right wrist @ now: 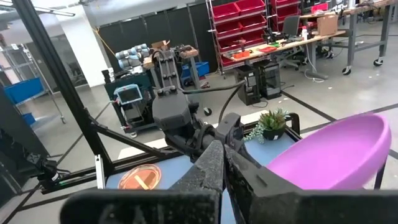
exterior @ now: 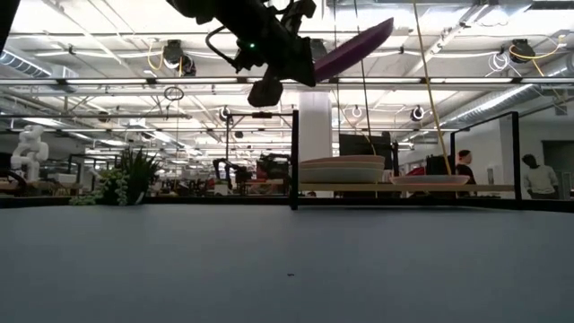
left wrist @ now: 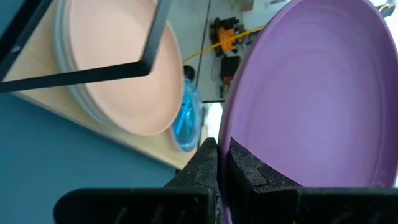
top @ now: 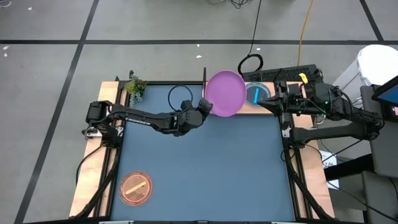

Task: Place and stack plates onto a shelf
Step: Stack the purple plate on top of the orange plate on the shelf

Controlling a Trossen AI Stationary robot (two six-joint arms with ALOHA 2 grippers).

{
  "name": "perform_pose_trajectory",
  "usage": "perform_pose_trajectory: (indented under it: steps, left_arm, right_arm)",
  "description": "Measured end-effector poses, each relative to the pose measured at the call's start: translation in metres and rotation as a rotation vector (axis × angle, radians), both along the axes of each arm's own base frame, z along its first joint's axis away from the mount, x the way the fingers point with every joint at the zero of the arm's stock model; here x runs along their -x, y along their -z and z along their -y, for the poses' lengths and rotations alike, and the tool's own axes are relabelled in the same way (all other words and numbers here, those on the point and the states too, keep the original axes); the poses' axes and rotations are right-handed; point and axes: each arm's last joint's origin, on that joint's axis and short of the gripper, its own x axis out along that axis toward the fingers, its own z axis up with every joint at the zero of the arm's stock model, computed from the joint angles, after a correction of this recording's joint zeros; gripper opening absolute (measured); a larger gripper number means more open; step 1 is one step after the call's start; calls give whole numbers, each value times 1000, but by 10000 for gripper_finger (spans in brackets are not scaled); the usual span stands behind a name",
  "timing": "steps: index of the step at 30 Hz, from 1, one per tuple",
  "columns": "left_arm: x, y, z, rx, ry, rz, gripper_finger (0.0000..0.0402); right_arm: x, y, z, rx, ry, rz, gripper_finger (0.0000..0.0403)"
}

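My left gripper [top: 206, 107] is shut on a purple plate [top: 225, 93] and holds it in the air over the left end of the shelf [exterior: 466, 187], beside the shelf's black upright panel [top: 204, 78]. A stack of plates [exterior: 341, 169] with a pink plate [left wrist: 124, 68] on top rests on the board below. A cyan dish [top: 255, 93] lies on the board to the right of the stack. An orange dish [top: 137, 188] lies on the blue mat at the near left. My right gripper [top: 261, 102] hangs shut and empty, high at the shelf's right end. My left gripper pinches the purple plate's rim [left wrist: 231, 134] between its two fingers [left wrist: 249, 168], on the side of the plate nearest the table's left. The fingers come nearly level from the left. The plate is lifted clear and tilted, its free edge [exterior: 381, 29] higher than the held edge.
A small potted plant [top: 134, 87] stands at the mat's far left corner. A black cable loop [top: 180, 94] lies beside my left arm. The blue mat [top: 205, 168] stretches wide toward the near edge. People [exterior: 538, 175] stand in the room beyond the table.
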Motion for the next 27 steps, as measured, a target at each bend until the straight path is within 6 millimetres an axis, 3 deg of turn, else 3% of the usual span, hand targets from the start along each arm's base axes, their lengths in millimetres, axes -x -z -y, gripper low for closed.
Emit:
perform_pose_trajectory:
  steps: [6, 14, 27]
  left_arm:
    - [-4, -2, 7, -73, 35, 4, 11]
    - [-6, -10, 33, -187, 96, -6, 11]
    - [-1, 3, 49, -91, 82, -46, 11]
  right_arm:
    - [0, 0, 0, -7, 0, 1, 0]
    - [0, 0, 0, -7, 0, 3, 0]
    - [0, -2, 0, -6, 0, 24, 0]
